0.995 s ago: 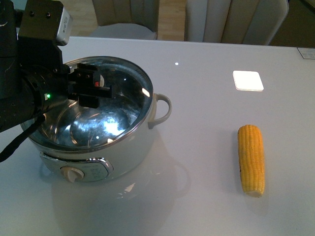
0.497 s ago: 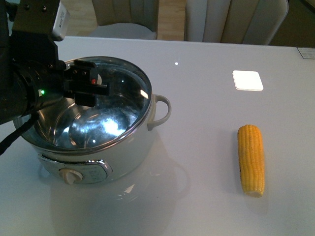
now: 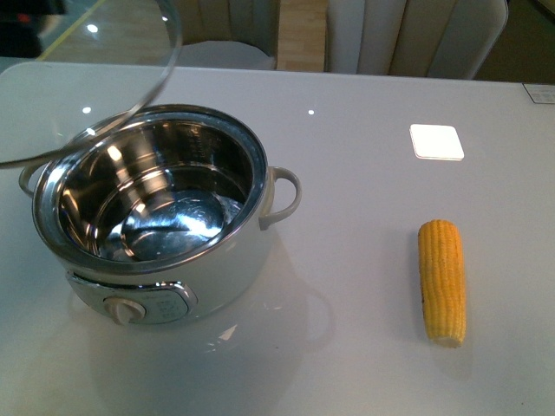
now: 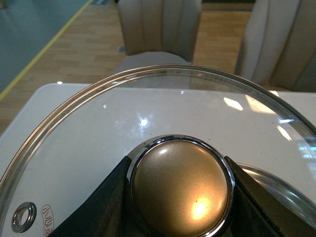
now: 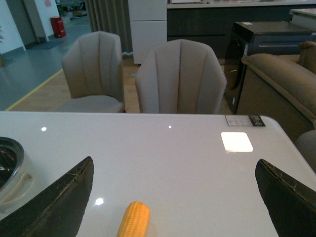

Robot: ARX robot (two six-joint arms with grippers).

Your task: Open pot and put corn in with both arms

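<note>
Status change: half a second ago the glass lid (image 3: pixel 104 69) was tilted on the rim of the pot (image 3: pixel 234 269) with the left arm over it; it now hangs above and to the left of the pot, clear of the rim, and the steel bowl stands open with no food in it. The opening step is judged done, with the lid not yet set down. In the left wrist view the left gripper (image 4: pixel 180 207) is clamped on the lid's gold knob (image 4: pixel 181 182), one finger at each side. The right gripper (image 5: pixel 175 197) has its jaws spread wide and holds nothing; it hovers over the counter (image 3: pixel 347 173). The corn (image 3: pixel 443 282) has not moved: it lies on the counter well to the right of the pot (the right gripper has yet to grasp it). Markings: small printed characters sit beside the lid's vent hole (image 4: pixel 23 217), cut off by the frame and not legible. A printed card (image 5: pixel 244 120) at the counter's far edge is too small to read
</note>
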